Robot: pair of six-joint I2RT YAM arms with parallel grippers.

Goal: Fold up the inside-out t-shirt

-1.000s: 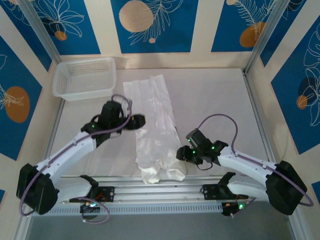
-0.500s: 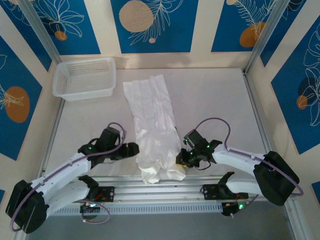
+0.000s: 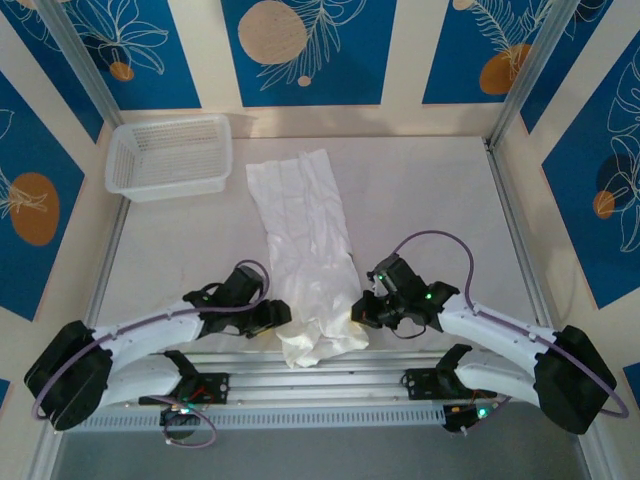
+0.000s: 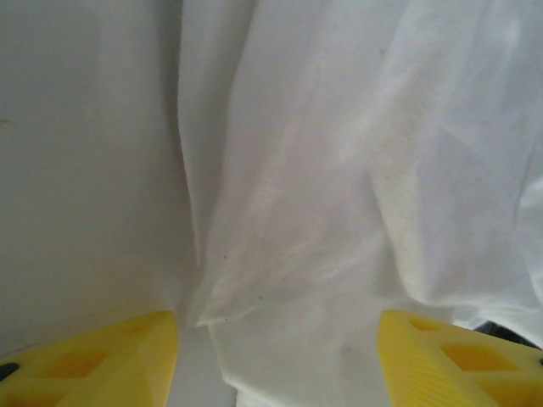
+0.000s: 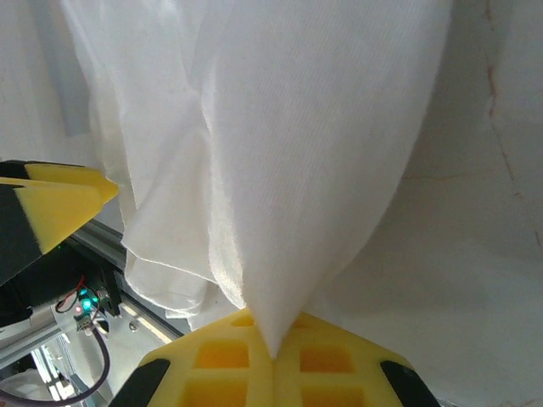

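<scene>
Within the last second the right claw [image 5: 271, 343] has clenched on the shirt's [image 3: 305, 225] near right edge, pinching the cloth. The left claw [image 4: 276, 335] has swung in from mid-table to the near left edge, where it stands open astride the fabric, gripping nothing. The shirt lies as a long strip down the table [image 3: 430, 200], its near end bunched. Once the left closes, that end looks ready to lift for a fold.

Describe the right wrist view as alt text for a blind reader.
The right gripper, its yellow jaws shut, pinches a fold of the white t-shirt, which spreads away from it across the pale table.
</scene>
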